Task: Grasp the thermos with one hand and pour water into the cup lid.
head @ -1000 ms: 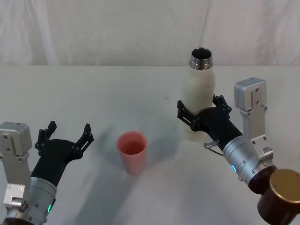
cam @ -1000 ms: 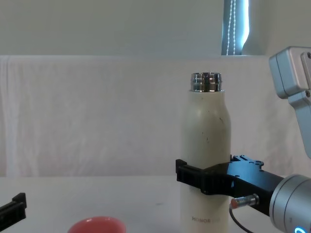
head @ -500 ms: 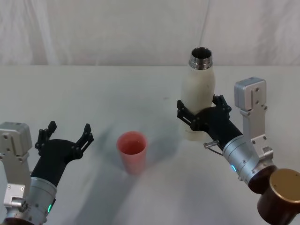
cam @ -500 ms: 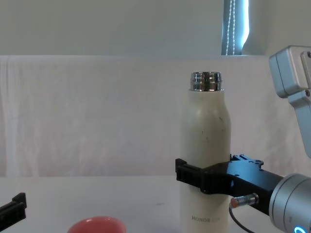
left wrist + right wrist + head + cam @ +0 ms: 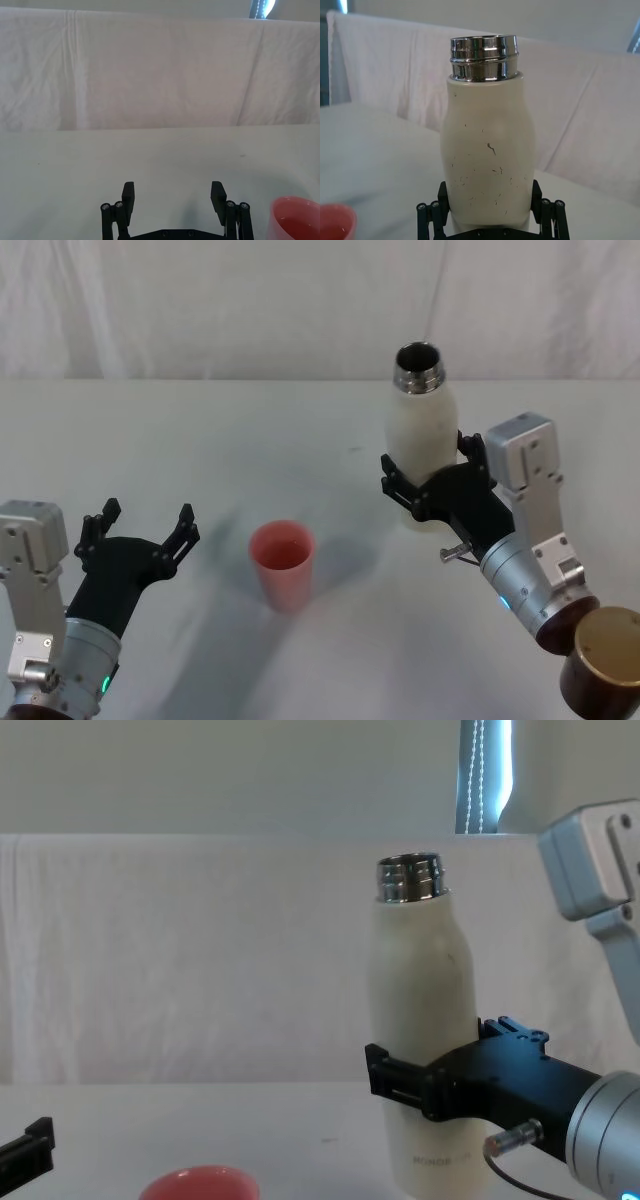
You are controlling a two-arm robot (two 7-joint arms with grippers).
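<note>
Since a second ago the thermos (image 5: 421,435), clamped in the right gripper (image 5: 432,490) jaws, has lifted and tilted slightly toward the cup lid (image 5: 282,564), while the left gripper (image 5: 140,530) idles with jaws spread; a low grip could let it slip or spill short

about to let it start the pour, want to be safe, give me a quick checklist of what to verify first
1. Grip: right gripper shut around the lower body of the thermos: ok.
2. Thermos lifted and starting to tilt toward the cup side: ok.
3. Thermos mouth open, no cap on the steel neck: ok.
4. Cup lid upright on the table, mouth up: ok.
5. Neck above the cup lid: not ok, the thermos is off to the robot's right of it.
6. Left gripper open, apart from the cup lid: ok.
7. Water level inside the thermos: cannot tell.
</note>
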